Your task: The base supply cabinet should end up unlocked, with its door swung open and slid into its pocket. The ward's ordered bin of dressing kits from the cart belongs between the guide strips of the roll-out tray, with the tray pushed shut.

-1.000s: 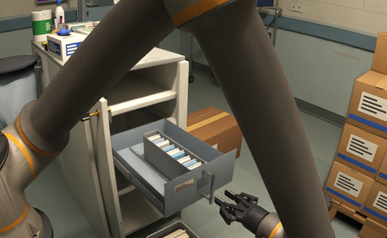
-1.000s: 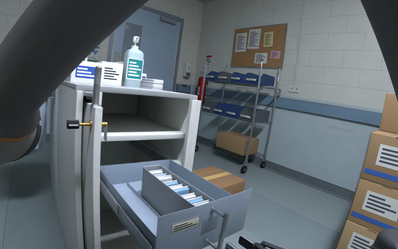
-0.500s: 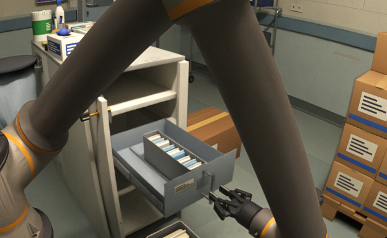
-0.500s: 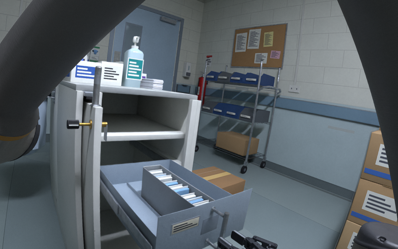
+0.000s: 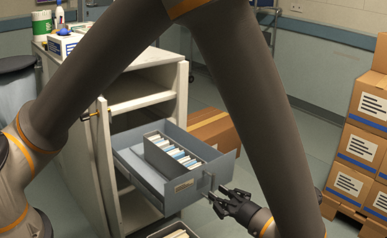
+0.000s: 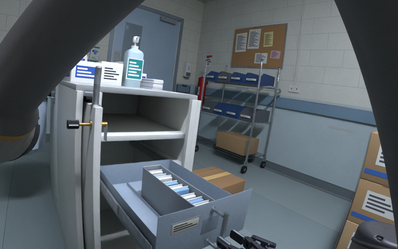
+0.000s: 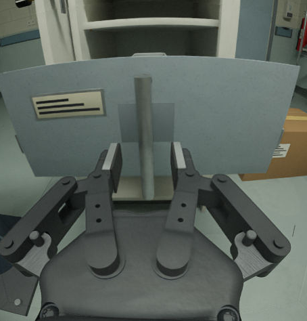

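The vertical bar handle (image 7: 144, 135) (image 5: 211, 186) on the front of the roll-out tray (image 5: 171, 167) (image 6: 175, 210) stands just ahead of my gripper (image 7: 144, 162) (image 5: 219, 198) (image 6: 229, 243), whose lower end lines up between the fingers. The gripper is open and holds nothing. The tray is pulled out of the white cabinet (image 6: 123, 130). A grey bin of dressing kits (image 5: 171, 153) (image 6: 172, 193) sits lengthwise in the tray. The cabinet door (image 5: 101, 167) stands edge-on at the cabinet's left side, with a brass-stemmed black knob (image 6: 73, 124).
Another bin (image 5: 172, 232) lies on the floor below the tray. A cardboard box (image 5: 213, 128) sits on the floor behind the tray's right side. Stacked boxes on a pallet (image 5: 369, 148) stand to the right. A wire cart with blue bins (image 6: 240, 105) stands by the far wall.
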You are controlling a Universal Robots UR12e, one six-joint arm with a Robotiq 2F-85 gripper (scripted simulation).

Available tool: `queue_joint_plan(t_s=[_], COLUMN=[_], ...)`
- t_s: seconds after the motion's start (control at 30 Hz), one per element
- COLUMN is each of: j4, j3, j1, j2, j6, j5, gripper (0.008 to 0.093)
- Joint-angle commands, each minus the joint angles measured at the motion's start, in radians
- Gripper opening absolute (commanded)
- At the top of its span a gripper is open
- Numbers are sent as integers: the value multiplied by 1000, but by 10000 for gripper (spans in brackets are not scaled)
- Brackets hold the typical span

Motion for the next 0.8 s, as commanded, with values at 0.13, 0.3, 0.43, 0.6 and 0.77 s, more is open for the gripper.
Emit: queue_joint_plan(t_s=[0.13, 0.3, 0.43, 0.6, 0.77], j4=[-3, -7, -10, -12, -13], j3=[5, 11, 16, 19, 21], j1=[4, 8, 12, 14, 15], j2=[-3, -5, -7, -8, -9], j6=[0, 0, 0, 0, 0], j5=[4, 8, 12, 14, 15], gripper=[480, 480, 480, 480, 480])
